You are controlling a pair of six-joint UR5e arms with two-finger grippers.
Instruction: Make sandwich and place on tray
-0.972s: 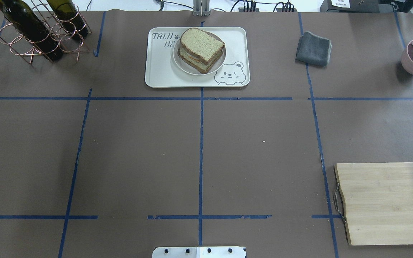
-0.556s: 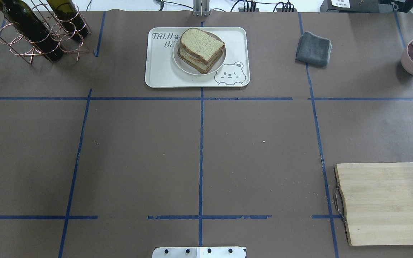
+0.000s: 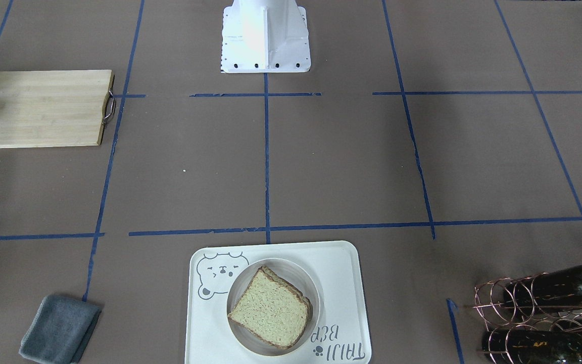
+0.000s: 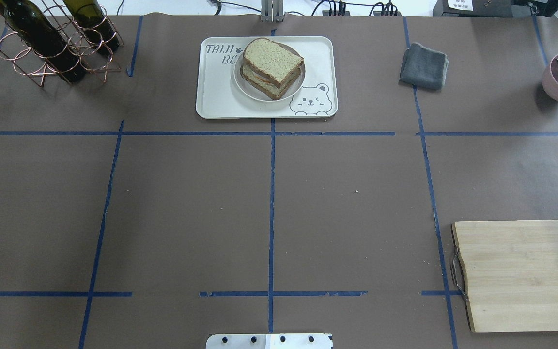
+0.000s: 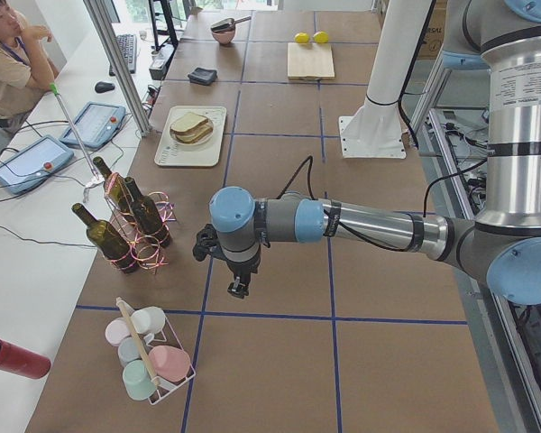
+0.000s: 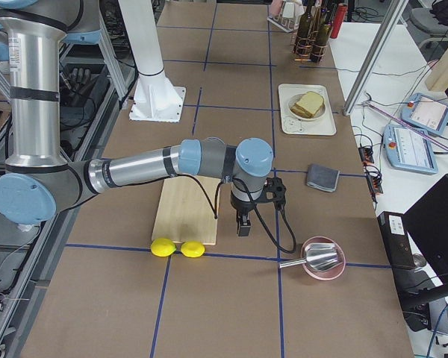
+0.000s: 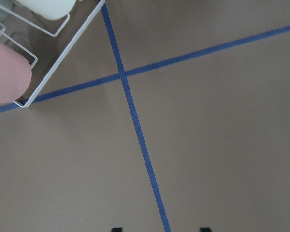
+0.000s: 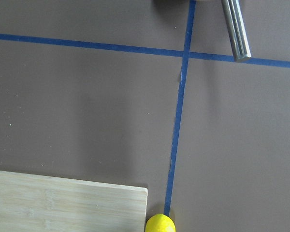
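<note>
From my console the sandwich [image 4: 272, 60] sits on a small round plate [image 4: 245, 90] on the tray [image 4: 216, 104], at the far middle of the table and well apart from both hands; the left gripper [image 5: 239, 290] hangs over bare table beside the wine bottles [image 5: 135, 221] and the cup rack [image 5: 153, 361], with the tray far up the table beyond the bottles; its fingertips [image 7: 116, 229] just peek into the wrist view, set apart with only table between them. The right gripper [image 6: 243, 227] hangs just beside the cutting board [image 6: 183, 212], near the lemons [image 6: 163, 247] and the pink bowl [image 6: 322, 258]; I cannot tell how its jaws stand. The sandwich is two speckled tan slices with dark crusts, stacked slightly askew (a thin pale and orange strip shows between them).
</note>
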